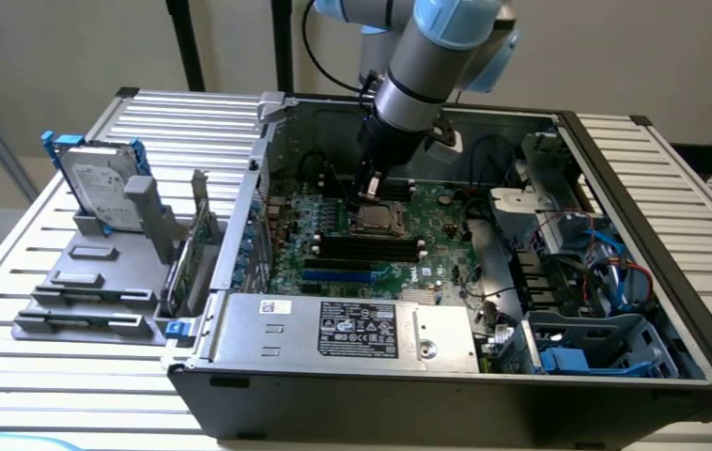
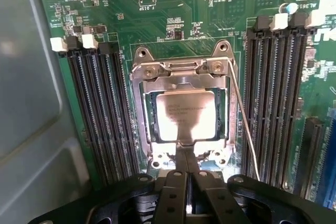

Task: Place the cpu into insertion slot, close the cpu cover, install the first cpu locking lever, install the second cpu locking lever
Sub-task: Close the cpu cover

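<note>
In the exterior view my arm reaches down into the open computer case [image 1: 456, 395] lying on the slatted surface [image 1: 30, 310]. My jaws hang right over the insertion slot [image 1: 377, 218] on the green motherboard [image 1: 331, 258]. One hard drive [image 1: 100, 183] stands outside the case.

In the wrist view my jaws are pressed together with nothing between them, their tips at the near edge of the cpu cover [image 2: 184, 74]. I judge two steps done: the one cpu [image 2: 186, 114] lies flat in the one insertion slot [image 2: 148, 129], and the one cover is folded down around it. The levers look unfinished. I count one locking lever [image 2: 245, 124], a thin rod slanting free beside the socket, and I cannot make out a second. Two banks of memory slots [image 2: 100, 114] flank the socket.
</note>
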Available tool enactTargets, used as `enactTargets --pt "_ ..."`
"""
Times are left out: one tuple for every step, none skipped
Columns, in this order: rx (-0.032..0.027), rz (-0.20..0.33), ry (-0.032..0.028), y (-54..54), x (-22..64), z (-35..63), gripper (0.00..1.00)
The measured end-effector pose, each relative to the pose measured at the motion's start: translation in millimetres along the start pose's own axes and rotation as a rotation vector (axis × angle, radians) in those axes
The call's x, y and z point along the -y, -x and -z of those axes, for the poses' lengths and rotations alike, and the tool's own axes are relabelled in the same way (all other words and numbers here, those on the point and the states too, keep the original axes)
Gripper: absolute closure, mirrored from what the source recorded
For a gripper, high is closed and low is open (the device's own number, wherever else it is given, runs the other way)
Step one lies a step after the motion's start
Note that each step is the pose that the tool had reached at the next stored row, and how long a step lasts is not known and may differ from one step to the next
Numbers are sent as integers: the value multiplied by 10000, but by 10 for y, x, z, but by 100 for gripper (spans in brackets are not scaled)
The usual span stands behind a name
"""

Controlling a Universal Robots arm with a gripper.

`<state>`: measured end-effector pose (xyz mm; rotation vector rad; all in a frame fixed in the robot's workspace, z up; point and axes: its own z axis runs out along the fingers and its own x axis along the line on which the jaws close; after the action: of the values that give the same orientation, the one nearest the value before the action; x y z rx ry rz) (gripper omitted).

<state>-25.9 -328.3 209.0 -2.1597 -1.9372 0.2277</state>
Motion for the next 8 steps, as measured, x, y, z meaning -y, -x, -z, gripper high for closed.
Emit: enactTargets --pt "-10 -3 -6 6 11 20 89" --pt "-28 -2 -13 16 26 34 89" --pt "-45 2 -18 26 44 46 89" --pt "-58 6 -20 38 66 56 89" --pt "-74 10 -24 50 95 65 89" --pt "-95 15 -27 59 123 75 89" --pt "-117 22 -30 66 149 88 89" --pt "-125 25 -30 69 171 104 89"
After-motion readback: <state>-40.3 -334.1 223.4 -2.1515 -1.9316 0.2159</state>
